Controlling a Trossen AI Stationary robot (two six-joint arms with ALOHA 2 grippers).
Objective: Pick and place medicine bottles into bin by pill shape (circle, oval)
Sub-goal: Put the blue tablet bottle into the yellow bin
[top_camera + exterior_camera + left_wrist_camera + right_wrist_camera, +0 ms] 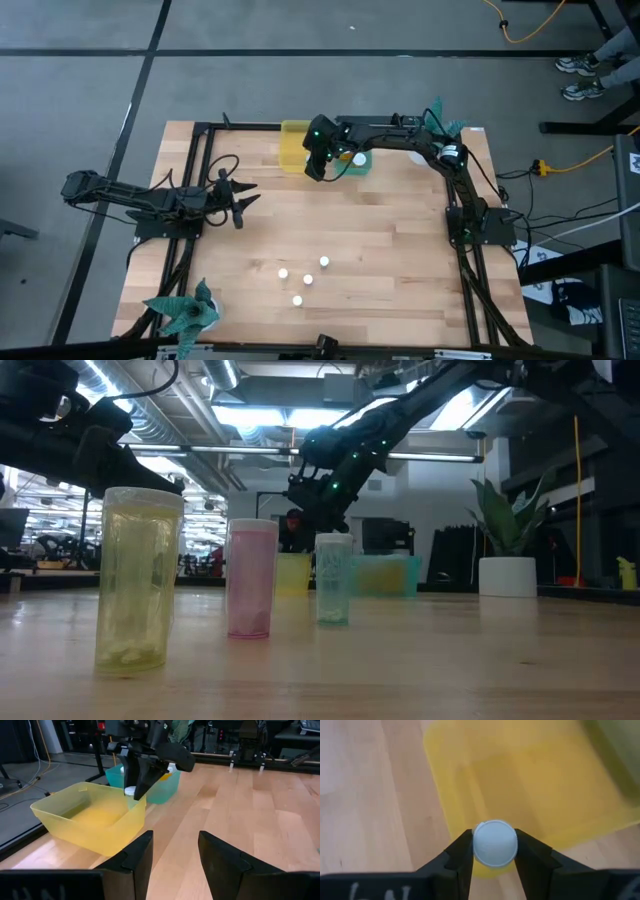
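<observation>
The right gripper's fingers [493,851] pinch a white-capped medicine bottle [494,843] above the near rim of the translucent yellow bin [530,775], beside the teal bin [162,787] on the pale wood-plank worktop [400,240]. The left gripper [172,854] hovers part-open and empty, well apart. Only the low view shows three standing bottles' [250,580] translucent bodies against a ceiling-lit workshop; the high view shows just their round white caps.
</observation>
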